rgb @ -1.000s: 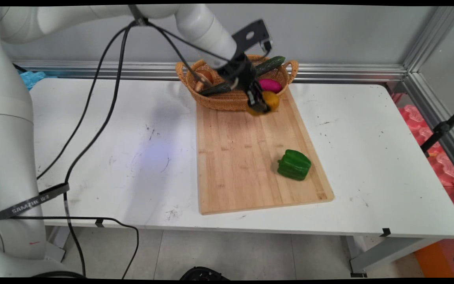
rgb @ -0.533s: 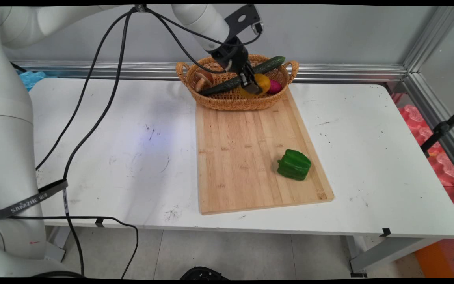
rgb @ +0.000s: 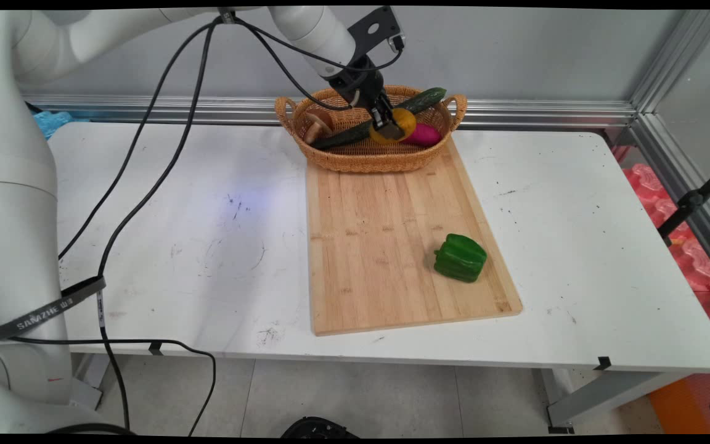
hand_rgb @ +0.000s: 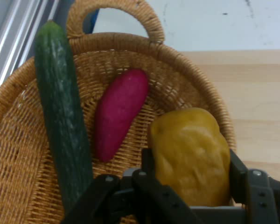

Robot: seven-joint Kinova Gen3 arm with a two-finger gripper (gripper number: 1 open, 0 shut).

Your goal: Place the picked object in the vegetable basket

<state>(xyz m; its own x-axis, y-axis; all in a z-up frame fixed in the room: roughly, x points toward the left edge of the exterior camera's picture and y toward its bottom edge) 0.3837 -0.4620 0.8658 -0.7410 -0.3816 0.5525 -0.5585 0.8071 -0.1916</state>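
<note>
The gripper [rgb: 390,127] [hand_rgb: 190,179] pinches a yellow lumpy vegetable [rgb: 394,126] [hand_rgb: 191,156] between its two black fingers [hand_rgb: 148,170], one pressed to each side of it. It hangs over the wicker basket [rgb: 355,161] [hand_rgb: 196,88], above the basket's inside rather than resting on its floor, as far as the main view shows.

Just beside the held piece, in the hand view to its left, lies a magenta oblong vegetable [rgb: 424,135] [hand_rgb: 119,112] on the basket's woven bottom. Beyond that, further from the gripper, a long dark green cucumber [rgb: 420,102] [hand_rgb: 63,121] leans across the basket with one end over the rim near a handle. In the main view a brown mushroom [rgb: 315,123] sits in the basket on the far side of the arm from the magenta one.

The basket stands at the far end of a wooden cutting board [rgb: 386,246] [hand_rgb: 256,98], its near wall overlapping the board's edge. Well apart from the gripper, toward the board's near right corner, a green bell pepper [rgb: 460,258] lies on its side. The board rests on the white table [rgb: 577,246] [hand_rgb: 224,23], and black cables [rgb: 145,154] hang from the arm down the table's left side.
</note>
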